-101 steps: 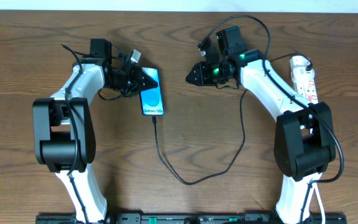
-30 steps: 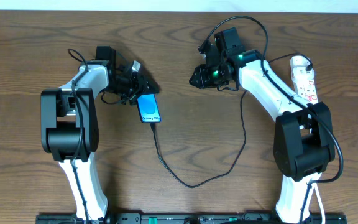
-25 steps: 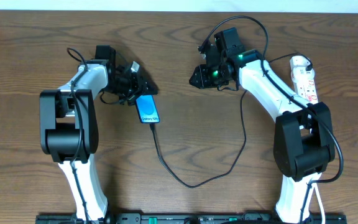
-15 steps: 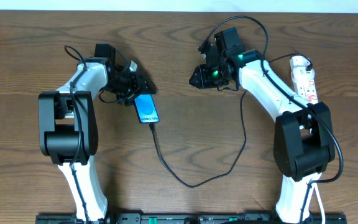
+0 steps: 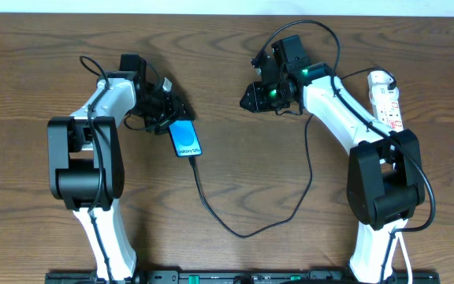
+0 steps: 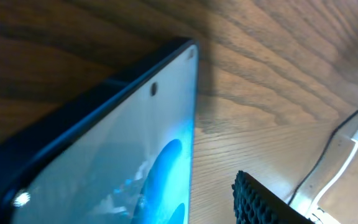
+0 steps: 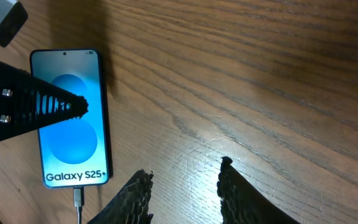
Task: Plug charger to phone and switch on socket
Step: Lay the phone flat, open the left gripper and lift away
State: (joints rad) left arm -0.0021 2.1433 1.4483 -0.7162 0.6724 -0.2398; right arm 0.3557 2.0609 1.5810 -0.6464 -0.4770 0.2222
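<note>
Count: 1 phone [image 5: 186,140], 1 charger [image 5: 235,231], 1 socket [image 5: 388,101], 2 arms.
Phone: flat on the table [image 5: 251,181], left of centre, blue screen up, top end under the left fingers [image 5: 178,110].
Charger: tip at the phone's bottom edge, looks plugged in; the cable loops toward the near edge, then runs up toward the right arm [image 5: 381,185].
Socket: far right of the table, beside the right arm.
Left fingers: one lies over the phone's upper half; spread, not pinching.
Right fingers [image 7: 132,199]: spread, empty, well apart from the phone.
Change since 3.4 s ago: phone slid nearer and slightly left, top end turned left; left arm [image 5: 85,150] shifted with it; right arm, socket same.
</note>
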